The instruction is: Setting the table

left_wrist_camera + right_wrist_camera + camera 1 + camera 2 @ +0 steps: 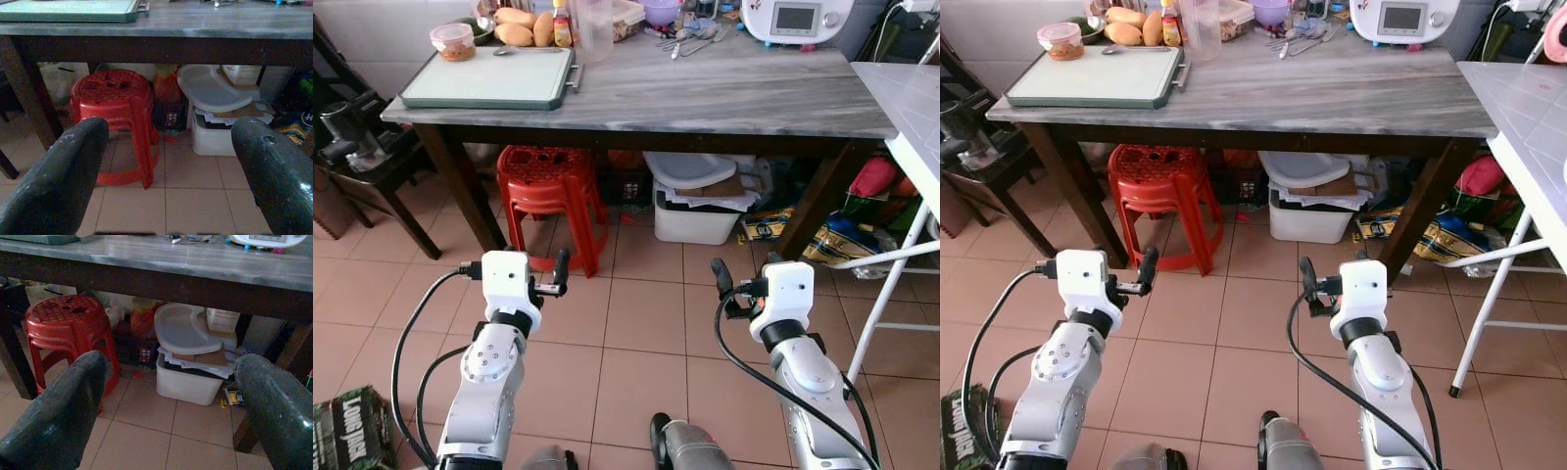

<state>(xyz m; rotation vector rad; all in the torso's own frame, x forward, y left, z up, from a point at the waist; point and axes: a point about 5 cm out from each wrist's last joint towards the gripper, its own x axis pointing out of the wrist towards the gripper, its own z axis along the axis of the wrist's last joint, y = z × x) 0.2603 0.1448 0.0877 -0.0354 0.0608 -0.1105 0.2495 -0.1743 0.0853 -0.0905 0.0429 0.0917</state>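
Approach stage: I hold left gripper (558,277) and right gripper (724,287) spread apart, empty, short of the table (724,93). Spoons (690,39) lie at its far edge beside the appliance (795,18). Next: step closer, reach.

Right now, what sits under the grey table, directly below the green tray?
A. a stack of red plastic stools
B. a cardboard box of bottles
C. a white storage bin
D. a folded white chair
A: the stack of red plastic stools stands on the tiles beneath the table, under the end that carries the green tray; the white storage bin sits further to the right.
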